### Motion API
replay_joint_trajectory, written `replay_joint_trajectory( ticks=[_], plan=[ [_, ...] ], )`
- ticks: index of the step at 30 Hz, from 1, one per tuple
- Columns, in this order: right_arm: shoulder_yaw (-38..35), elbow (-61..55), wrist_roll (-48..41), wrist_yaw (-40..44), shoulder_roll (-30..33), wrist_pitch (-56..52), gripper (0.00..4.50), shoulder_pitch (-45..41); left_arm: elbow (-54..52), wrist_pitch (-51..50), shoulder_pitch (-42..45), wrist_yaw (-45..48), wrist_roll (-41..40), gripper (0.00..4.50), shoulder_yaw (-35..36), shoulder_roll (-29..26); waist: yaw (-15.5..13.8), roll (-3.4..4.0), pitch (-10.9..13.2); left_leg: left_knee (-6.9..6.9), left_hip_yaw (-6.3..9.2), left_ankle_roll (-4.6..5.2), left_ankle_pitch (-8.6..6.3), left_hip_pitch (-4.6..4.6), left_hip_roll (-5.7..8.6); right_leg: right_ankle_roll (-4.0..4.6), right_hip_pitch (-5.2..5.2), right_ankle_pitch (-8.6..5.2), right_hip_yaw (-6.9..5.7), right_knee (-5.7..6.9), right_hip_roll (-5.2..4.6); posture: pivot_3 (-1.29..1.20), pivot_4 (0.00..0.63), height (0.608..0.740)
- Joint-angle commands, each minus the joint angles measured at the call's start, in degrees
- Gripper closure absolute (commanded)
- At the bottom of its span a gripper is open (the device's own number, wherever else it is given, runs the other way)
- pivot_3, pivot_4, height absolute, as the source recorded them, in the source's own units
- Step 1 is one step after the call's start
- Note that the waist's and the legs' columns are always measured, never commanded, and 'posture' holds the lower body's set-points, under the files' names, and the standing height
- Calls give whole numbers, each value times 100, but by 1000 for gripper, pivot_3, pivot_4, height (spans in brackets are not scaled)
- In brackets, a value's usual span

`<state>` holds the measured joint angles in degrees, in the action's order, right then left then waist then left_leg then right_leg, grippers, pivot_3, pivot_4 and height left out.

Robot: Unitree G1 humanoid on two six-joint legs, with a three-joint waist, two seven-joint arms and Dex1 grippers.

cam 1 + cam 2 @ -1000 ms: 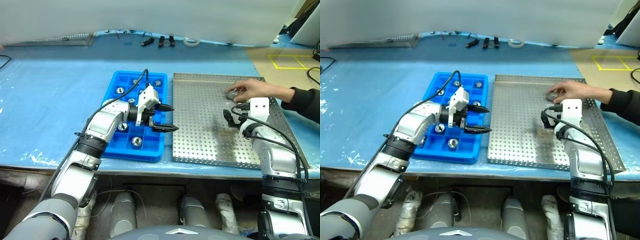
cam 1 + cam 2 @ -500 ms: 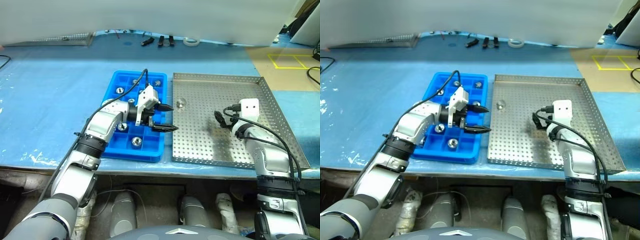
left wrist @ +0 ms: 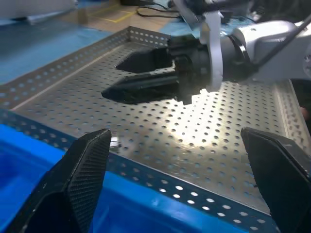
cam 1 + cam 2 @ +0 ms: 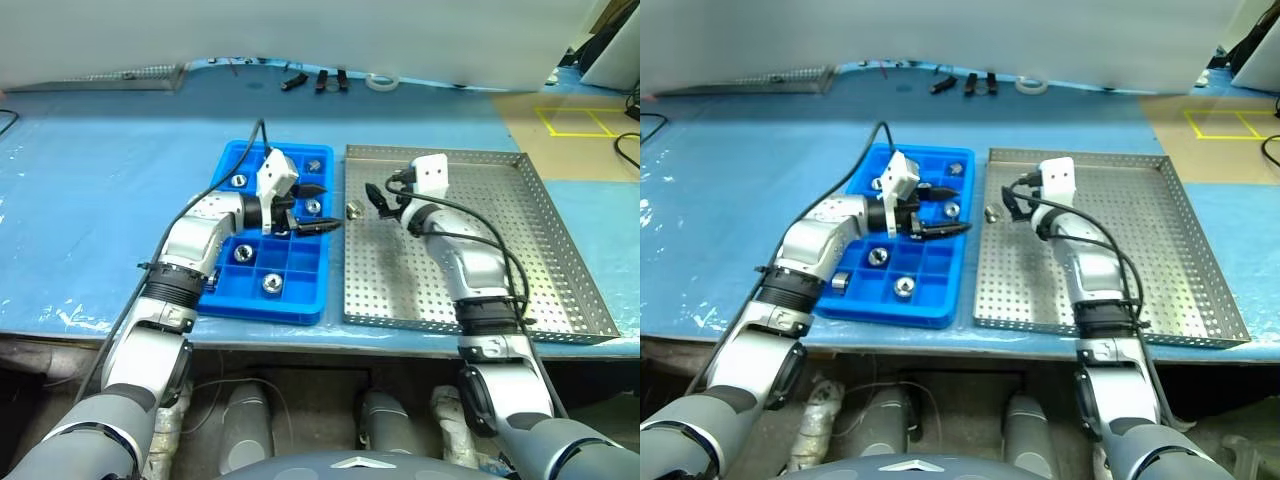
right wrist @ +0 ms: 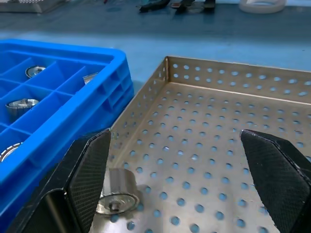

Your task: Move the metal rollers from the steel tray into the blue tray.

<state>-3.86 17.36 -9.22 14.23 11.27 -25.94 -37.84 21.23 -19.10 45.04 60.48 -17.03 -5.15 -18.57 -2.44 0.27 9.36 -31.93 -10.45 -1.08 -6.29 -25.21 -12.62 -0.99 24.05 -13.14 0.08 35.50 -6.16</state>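
One metal roller (image 4: 353, 210) lies on its side in the steel tray (image 4: 480, 260), close to the tray's left rim. My right gripper (image 4: 378, 200) hovers open just right of it; in the right wrist view the roller (image 5: 116, 196) lies by one finger (image 5: 87, 179). My left gripper (image 4: 322, 207) is open over the right side of the blue tray (image 4: 270, 310), pointing towards the steel tray. Several rollers (image 4: 244, 254) sit in the blue tray's compartments. In the left wrist view the right gripper (image 3: 141, 77) faces mine across the steel floor (image 3: 218, 131).
Black tools (image 4: 320, 80) and a white tape roll (image 4: 383, 83) lie at the far edge of the blue table cover. Yellow floor markings (image 4: 575, 122) show at the far right. The steel tray's right half is bare.
A person's hand at the tray's far right has withdrawn, and a roller now lies near the left rim. My right gripper swung left across the steel tray to it. My left gripper shifted slightly farther away.
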Motion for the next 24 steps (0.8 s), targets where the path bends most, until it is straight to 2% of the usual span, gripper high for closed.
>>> replay_joint_trajectory(
  ticks=[1, 6, 10, 19, 24],
  plan=[
    [-13, 616, 122, -107, -121, 619, 7, -344, -70, 121, 123, -367, -17, 0, 356, -140, -16, -1, 0, 1, 0, -1, 1, -2, 0, 0, 2, 0, -2, 0, 0, -104, 150, 740],
    [-66, 1488, 134, -151, -294, 1076, 7, -661, -538, -150, -164, -484, -139, 0, 486, -346, -31, -2, 1, 7, 2, -2, 1, -5, 3, 0, 3, 0, -7, -2, -1, -67, 150, 740],
    [15, 1638, 118, 2, -367, 1211, 7, -740, -849, -308, -376, -519, -187, 0, 480, -471, -43, -3, 3, 15, 4, -4, 2, -5, 1, 0, 4, 0, -11, -2, -2, -37, 150, 740],
    [231, 1166, 161, 483, -292, 1038, 7, -311, -1059, -435, -516, -575, -218, 0, 437, -529, -97, -4, 4, 22, 9, -13, 8, -4, -4, 0, 4, 0, -14, -2, -1, -31, 150, 740],
    [44, 569, -48, 473, -230, 892, 7, -29, -1078, -467, -535, -512, -244, 0, 376, -559, -154, -4, 4, 31, 9, -17, 10, -2, -4, 0, 6, 0, -13, -4, 1, -40, 150, 740]
  ],
)
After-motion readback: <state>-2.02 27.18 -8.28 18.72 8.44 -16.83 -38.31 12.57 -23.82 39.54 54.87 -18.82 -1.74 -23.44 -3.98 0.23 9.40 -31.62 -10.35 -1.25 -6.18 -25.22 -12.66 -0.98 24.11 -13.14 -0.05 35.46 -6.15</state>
